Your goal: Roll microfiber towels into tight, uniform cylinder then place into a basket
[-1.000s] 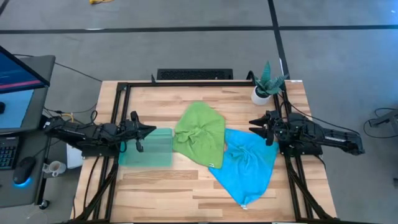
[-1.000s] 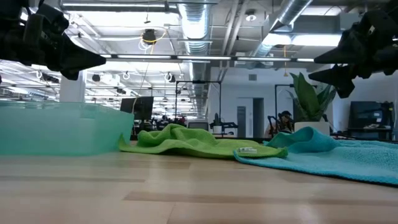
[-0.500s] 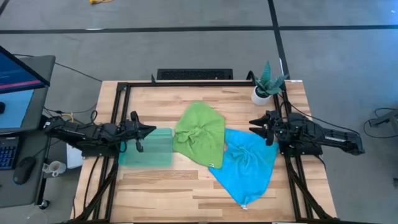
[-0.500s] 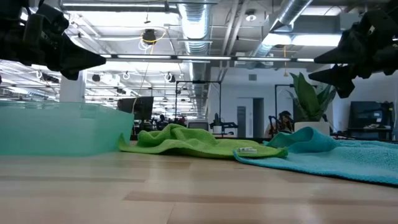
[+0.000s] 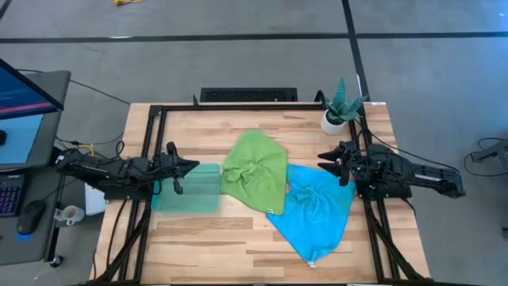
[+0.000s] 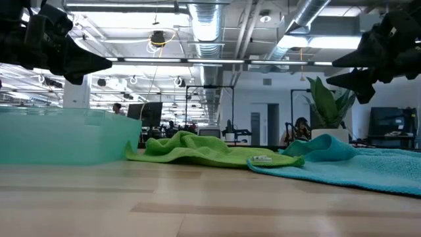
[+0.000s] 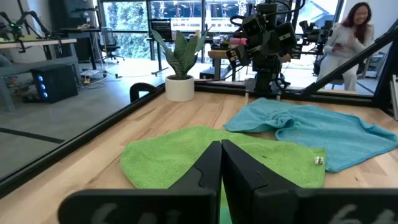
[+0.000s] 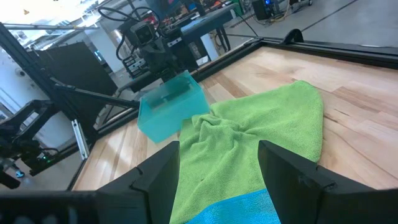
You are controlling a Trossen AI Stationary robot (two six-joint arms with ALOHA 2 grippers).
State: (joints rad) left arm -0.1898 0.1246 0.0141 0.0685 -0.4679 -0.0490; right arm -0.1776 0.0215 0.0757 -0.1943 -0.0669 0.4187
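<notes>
Jaws pressed together on the left gripper (image 5: 184, 168), spread wide and empty on the right gripper (image 5: 327, 160); nothing has moved, so both towels, green (image 5: 255, 170) and blue (image 5: 316, 211), lie unrolled.

No change on the table since the earlier frames. In the room behind it, a person (image 6: 116, 108) now shows in the low view.

Bright, even overhead light (ceiling strips glaring), soft shadows, sharp focus.
</notes>
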